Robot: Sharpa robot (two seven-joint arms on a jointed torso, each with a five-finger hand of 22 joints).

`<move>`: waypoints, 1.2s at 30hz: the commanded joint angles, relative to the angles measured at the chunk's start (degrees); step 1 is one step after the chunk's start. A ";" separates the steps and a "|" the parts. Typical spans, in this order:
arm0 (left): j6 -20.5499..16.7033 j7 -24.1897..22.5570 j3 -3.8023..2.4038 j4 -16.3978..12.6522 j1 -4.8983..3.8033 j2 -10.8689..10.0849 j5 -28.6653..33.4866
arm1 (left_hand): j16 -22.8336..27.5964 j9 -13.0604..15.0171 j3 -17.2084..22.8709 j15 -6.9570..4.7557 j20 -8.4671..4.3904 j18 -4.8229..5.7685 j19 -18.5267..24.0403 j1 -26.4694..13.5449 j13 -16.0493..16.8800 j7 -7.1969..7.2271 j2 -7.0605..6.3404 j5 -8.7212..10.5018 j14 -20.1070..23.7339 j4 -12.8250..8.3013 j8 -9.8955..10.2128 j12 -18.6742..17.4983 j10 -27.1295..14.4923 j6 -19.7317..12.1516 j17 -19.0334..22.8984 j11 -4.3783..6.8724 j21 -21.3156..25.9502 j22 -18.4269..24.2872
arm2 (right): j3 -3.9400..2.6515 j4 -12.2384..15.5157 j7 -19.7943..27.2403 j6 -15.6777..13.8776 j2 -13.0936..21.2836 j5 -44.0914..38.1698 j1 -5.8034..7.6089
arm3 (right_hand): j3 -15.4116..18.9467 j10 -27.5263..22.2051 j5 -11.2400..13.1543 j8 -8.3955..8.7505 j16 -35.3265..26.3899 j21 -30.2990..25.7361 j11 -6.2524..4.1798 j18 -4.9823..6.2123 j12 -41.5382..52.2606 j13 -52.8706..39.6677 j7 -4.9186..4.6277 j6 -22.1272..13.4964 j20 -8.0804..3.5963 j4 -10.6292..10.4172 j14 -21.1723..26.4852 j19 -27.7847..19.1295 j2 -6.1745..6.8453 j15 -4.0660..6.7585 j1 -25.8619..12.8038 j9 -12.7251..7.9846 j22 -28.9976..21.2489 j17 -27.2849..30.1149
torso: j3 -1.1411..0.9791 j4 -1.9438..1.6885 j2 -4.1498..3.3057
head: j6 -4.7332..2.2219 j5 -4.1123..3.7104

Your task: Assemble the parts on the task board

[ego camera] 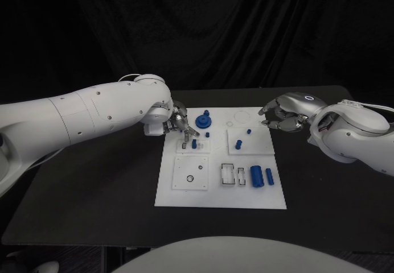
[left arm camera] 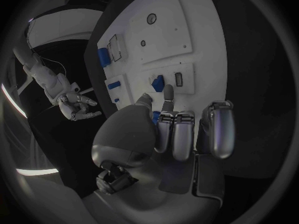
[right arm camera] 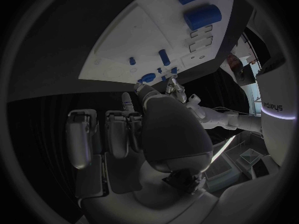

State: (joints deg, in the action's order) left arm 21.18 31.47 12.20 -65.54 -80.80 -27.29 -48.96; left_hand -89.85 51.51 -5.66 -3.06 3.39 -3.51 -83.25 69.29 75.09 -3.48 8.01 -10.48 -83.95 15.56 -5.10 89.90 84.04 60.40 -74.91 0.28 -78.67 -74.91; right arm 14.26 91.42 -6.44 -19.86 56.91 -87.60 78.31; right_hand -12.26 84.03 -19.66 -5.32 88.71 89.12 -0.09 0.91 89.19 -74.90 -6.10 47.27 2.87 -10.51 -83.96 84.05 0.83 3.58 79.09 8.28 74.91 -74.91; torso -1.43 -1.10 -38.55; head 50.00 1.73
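The white task board (ego camera: 220,190) lies mid-table. My left hand (ego camera: 176,122) hovers over its far left corner, thumb and a fingertip (left arm camera: 167,90) spread just short of a small blue peg (ego camera: 193,144) that stands in the board beside a slot (left arm camera: 179,78); nothing is in the hand. A blue gear-shaped part (ego camera: 204,120) stands right of that hand. My right hand (ego camera: 282,116) hangs at the board's far right edge with its fingers curled in on nothing. Two small blue pegs (ego camera: 238,144) (ego camera: 249,131) stand near it. A thick blue cylinder (ego camera: 256,176) and a thinner one (ego camera: 269,177) lie on the right.
Empty rectangular slots (ego camera: 232,174) sit left of the cylinders, and round holes (ego camera: 191,178) mark the near left plate. Black table (ego camera: 98,205) surrounds the board on every side. My left forearm (ego camera: 90,116) spans the table's far left.
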 commanded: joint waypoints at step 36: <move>0.38 -2.16 -0.05 0.81 1.57 1.27 0.03 | -0.15 0.88 2.77 -0.51 -0.47 0.58 -0.24 2.99 14.91 0.57 0.13 -5.68 -6.05 -2.85 -0.53 0.10 5.96 0.48 -15.09 0.66 0.38 -11.22 | -0.04 0.42 -0.41 -0.16 0.38 -0.14 -0.16 | -0.47 4.80 -0.43 0.31 -0.38 -0.51 0.49 -0.49 -0.29 -13.50 -0.09 0.38 0.30 -0.03 -5.45 5.05 -0.28 -0.33 -0.47 -0.13 14.53 -12.64 | -0.05 -0.12 0.18 | 0.00 0.43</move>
State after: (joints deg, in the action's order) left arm 21.53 30.79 12.20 -64.67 -79.36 -26.17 -49.04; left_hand -89.85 52.31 -2.88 -3.07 3.18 -3.51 -83.46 71.96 75.06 -3.07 8.15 -16.07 -83.95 12.79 -5.39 90.10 83.99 60.82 -74.91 0.53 -78.53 -74.91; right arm 14.26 91.79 -6.44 -19.82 57.29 -87.60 78.31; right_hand -12.42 84.03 -19.94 -5.32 88.71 88.85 -0.09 0.91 89.19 -74.90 -6.11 47.27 2.87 -10.67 -83.96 84.05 0.83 3.58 79.09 8.22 74.90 -74.91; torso -1.51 -1.20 -38.40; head 50.00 2.21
